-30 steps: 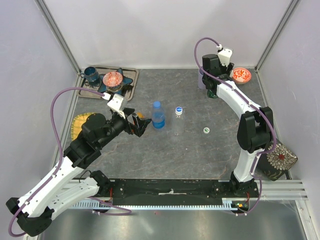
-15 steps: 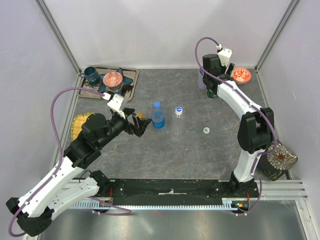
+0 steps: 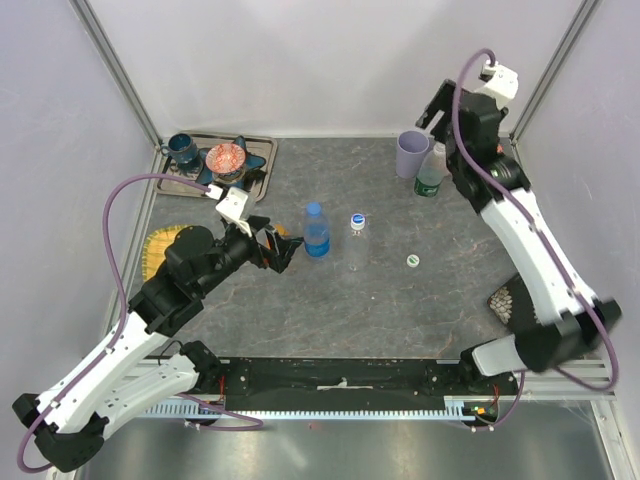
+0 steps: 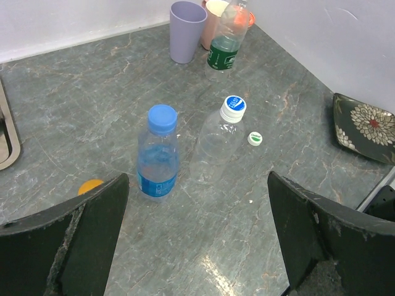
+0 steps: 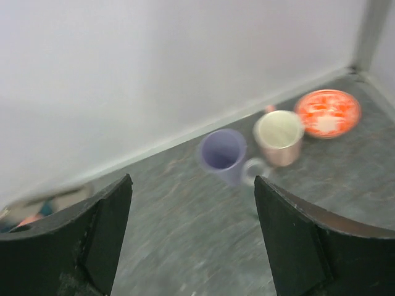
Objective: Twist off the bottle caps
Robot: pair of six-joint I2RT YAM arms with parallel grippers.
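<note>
Two capped bottles stand in the middle of the overhead frame: a blue bottle (image 3: 316,232) and, just to its right, a clear bottle (image 3: 356,245) with a white-and-blue cap. Both are upright, so their long axes run straight up and the caps face the ceiling.

My left gripper (image 3: 279,246) sits just left of the blue bottle, its fingers spread wide with nothing between them. Through the left wrist camera the blue bottle stands ahead of the gap and left of centre, closer to the left-hand finger (image 4: 68,246). The clear one is near centre and farther off. An orange shape (image 4: 91,185) peeks out beside that finger. It may be the fourth bottle, but it is too hidden to tell.

My right gripper (image 5: 191,185) is up in the upper right corner, fingers apart and empty, its view blurred. Below it a green-labelled bottle (image 3: 429,178) stands beside a lilac cup (image 3: 410,153). Its neck looks bare, and a loose white cap (image 3: 412,261) lies on the table lower down.

I judge the left arm much the nearer to the blue bottle. A sideways grip on its body would leave the cap free for the right arm to reach from above.
</note>
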